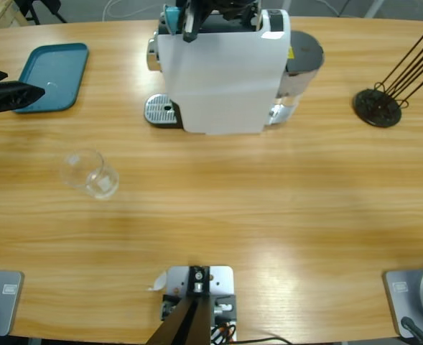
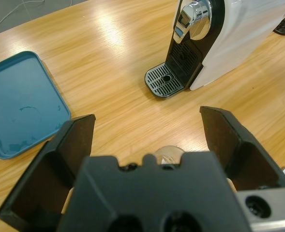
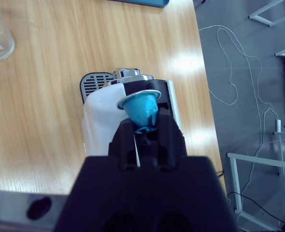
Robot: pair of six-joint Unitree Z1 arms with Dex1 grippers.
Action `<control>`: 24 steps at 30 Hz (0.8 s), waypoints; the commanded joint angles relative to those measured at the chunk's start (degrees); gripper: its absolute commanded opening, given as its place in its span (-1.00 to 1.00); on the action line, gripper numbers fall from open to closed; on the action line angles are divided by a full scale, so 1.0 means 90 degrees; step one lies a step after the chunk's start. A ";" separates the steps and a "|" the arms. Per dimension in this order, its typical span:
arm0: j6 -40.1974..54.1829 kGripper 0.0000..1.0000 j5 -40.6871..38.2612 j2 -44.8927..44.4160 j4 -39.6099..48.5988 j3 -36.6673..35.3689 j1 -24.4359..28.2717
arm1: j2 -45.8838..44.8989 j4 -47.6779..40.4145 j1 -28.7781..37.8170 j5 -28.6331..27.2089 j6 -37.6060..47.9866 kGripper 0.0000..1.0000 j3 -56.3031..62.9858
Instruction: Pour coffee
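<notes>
Coffee capsule (image 3: 141, 112) pinched in right gripper (image 3: 144, 126) above coffee machine (image 1: 222, 68), empty glass (image 1: 90, 173) well apart, left gripper (image 2: 147, 133) spread wide.

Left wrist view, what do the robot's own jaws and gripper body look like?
The left gripper has two matte black jaws, broad and wedge-shaped with hollow, ribbed inner faces. Between them sits a blocky black body with round holes along its lower edge; a silver-grey metal piece with a round hole shows at lower right.

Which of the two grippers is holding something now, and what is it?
The right gripper, above the coffee machine, holds a blue capsule. The left gripper is open with nothing between its jaws.
</notes>
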 commanded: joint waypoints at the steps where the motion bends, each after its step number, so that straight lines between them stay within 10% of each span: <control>1: -0.0017 0.86 -0.0071 0.0211 -0.0082 0.0247 0.0012 | 0.0333 -0.0063 -0.0150 -0.0149 -0.0061 -1.00 -0.0069; 20: -0.0021 0.86 -0.0071 0.0190 -0.0082 0.0257 0.0012 | 0.0553 -0.0067 -0.0188 -0.0116 0.0030 -0.99 -0.0196; 24: -0.0025 0.86 -0.0071 0.0180 -0.0082 0.0253 0.0010 | 0.0565 -0.0014 -0.0188 -0.0106 0.0101 -0.60 -0.0180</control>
